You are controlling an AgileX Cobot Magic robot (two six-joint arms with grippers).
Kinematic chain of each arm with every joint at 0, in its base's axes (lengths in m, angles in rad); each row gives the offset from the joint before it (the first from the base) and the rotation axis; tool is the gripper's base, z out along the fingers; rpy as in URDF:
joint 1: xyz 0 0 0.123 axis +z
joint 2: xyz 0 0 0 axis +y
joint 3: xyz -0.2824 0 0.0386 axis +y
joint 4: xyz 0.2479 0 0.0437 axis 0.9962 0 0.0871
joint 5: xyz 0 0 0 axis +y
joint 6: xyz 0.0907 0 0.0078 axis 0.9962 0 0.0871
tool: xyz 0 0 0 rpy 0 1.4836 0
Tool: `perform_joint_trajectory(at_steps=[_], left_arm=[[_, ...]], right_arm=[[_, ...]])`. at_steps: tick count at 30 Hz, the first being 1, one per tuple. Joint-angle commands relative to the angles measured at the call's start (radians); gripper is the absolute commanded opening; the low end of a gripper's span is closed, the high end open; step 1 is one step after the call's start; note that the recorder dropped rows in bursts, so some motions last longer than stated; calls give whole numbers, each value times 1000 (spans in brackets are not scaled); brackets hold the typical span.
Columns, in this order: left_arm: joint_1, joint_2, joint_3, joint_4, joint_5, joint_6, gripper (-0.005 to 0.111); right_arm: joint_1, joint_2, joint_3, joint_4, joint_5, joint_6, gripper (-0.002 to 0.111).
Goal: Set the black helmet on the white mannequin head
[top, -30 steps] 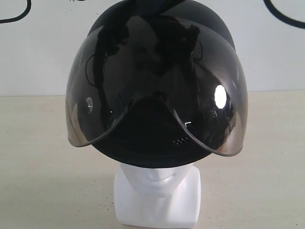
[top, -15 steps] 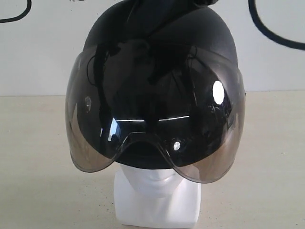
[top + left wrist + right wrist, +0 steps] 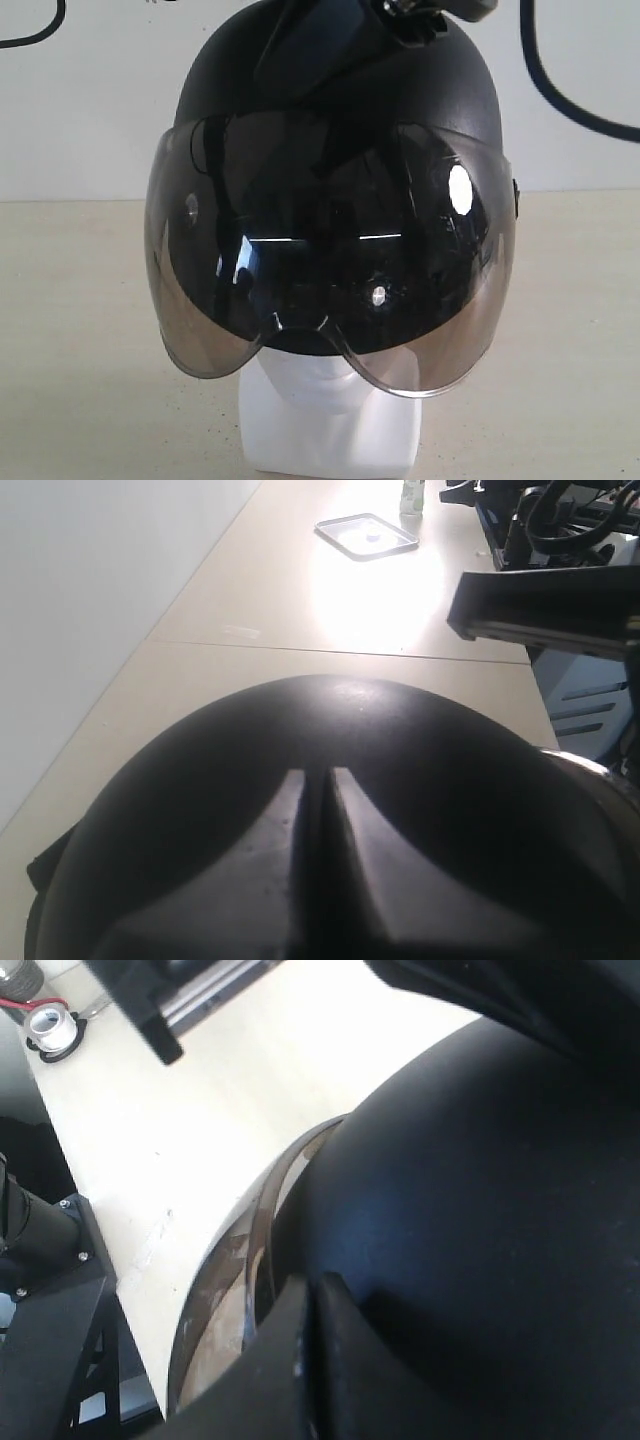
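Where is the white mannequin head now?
The white mannequin head stands at the exterior view's bottom centre on the table, mostly covered by the black helmet.

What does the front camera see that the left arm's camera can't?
Only the front camera shows the white head under the smoky visor, with just the chin and blocky neck peeking out. Only the left arm's camera shows a metal tray far down the table, what looks like a small bottle beside it, and the left hand up close, fingers nearly together on the dome. Both show the black helmet and the pale table.
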Motion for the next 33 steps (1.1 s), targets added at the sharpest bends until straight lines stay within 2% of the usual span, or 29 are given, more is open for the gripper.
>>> perform_joint_trajectory(at_steps=[1, 18, 33], left_arm=[[3, 8, 0, 25, 7, -9, 4], [3, 8, 0, 25, 7, -16, 4], [3, 8, 0, 25, -2, -18, 4]], right_arm=[[-1, -2, 20, -43, 47, 4, 0], [-1, -57, 16, -78, 47, 4, 0], [-1, 15, 18, -82, 47, 72, 0]])
